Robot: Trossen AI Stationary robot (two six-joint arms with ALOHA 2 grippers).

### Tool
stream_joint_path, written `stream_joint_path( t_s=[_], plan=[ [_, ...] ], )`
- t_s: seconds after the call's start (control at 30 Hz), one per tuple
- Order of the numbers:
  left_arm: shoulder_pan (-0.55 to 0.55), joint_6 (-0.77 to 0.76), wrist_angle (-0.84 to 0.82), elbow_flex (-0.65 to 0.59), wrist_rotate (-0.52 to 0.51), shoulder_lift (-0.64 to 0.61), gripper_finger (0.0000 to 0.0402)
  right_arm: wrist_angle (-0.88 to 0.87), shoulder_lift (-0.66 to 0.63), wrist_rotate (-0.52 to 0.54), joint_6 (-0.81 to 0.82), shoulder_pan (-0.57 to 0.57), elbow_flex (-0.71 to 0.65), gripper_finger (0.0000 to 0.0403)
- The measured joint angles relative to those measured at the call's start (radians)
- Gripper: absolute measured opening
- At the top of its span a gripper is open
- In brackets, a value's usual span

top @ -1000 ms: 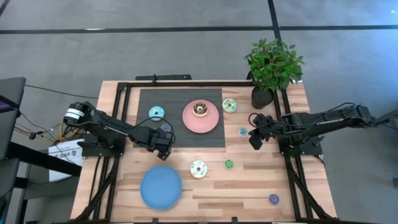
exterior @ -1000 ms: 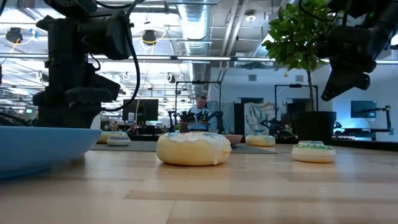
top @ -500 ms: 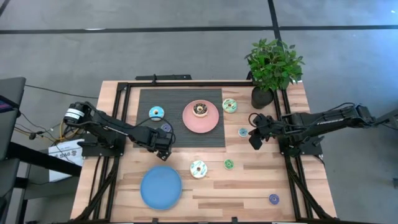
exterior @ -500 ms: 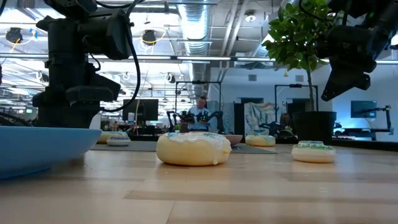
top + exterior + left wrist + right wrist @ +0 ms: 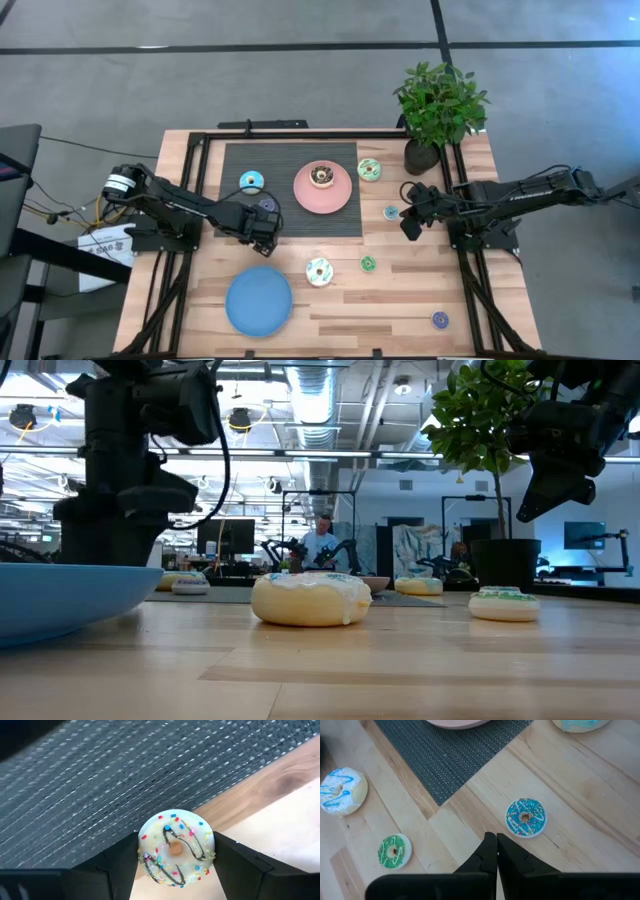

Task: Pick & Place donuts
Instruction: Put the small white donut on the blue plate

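Note:
My left gripper (image 5: 176, 854) is at the grey mat's near left corner (image 5: 262, 228), shut on a white-iced donut (image 5: 176, 847) with sprinkles and dark drizzle. My right gripper (image 5: 496, 845) is shut and hovers above the wood near a teal donut (image 5: 526, 817), right of the mat (image 5: 410, 225). Other donuts lie flat: light blue (image 5: 251, 181) and purple (image 5: 267, 205) on the mat, brown (image 5: 321, 176) on the pink plate (image 5: 300, 192), cream-green (image 5: 369, 169), green (image 5: 367, 264), white (image 5: 318, 271), purple (image 5: 439, 320). My left gripper pinches the white donut between its two fingers (image 5: 117, 862), one on each side of the outer rim (image 5: 144, 845). The icing faces the wrist camera, with the mat's edge and the wood behind it. Whether it is lifted clear does not show.
A blue plate (image 5: 232, 300) lies near the table's near left edge and fills the low view's left (image 5: 60, 595). A potted plant (image 5: 440, 105) stands at the far right corner. Black frame rails run along the table's sides. People sit in the room beyond.
In the low view my left arm has risen a little. The right arm and the loose donuts have kept still.

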Motion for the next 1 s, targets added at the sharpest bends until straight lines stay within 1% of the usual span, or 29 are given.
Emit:
stream_joint_path(
  t_s=[0.1,0.23,0.4,0.53,0.63,0.73,0.83,1.0],
  plan=[
    [-0.027,-0.047,-0.049,0.053,-0.002,0.0,0.0229,0.0,0.0,0.0,-0.002,0.0,0.0,0.0],
    [-0.095,-0.18,-0.087,0.137,-0.024,0.0,0.0229,0.0,0.0,0.0,-0.002,0.0,0.0,0.0],
    [-0.231,-0.425,-0.096,0.226,-0.075,0.0,0.0229,0.0,0.0,-0.002,-0.003,0.0,0.0,0.0],
    [-0.371,-0.681,-0.09,0.25,-0.137,0.016,0.0229,0.0,0.0,-0.002,-0.028,0.0,0.0,0.0],
    [-0.473,-0.874,-0.072,0.258,-0.125,0.065,0.0229,0.0,0.0,-0.003,-0.07,0.0,0.0,0.0],
    [-0.552,-1.011,-0.053,0.295,-0.12,0.13,0.0229,0.0,0.0,-0.003,-0.082,0.0,0.0,0.0],
    [-0.597,-1.071,-0.073,0.349,-0.085,0.204,0.0229,-0.001,0.0,-0.003,-0.084,0.0,0.0,0.0],
    [-0.624,-1.104,-0.146,0.41,0.004,0.294,0.0228,0.0,0.0,-0.003,-0.084,0.0,0.0,0.0]
  ],
)
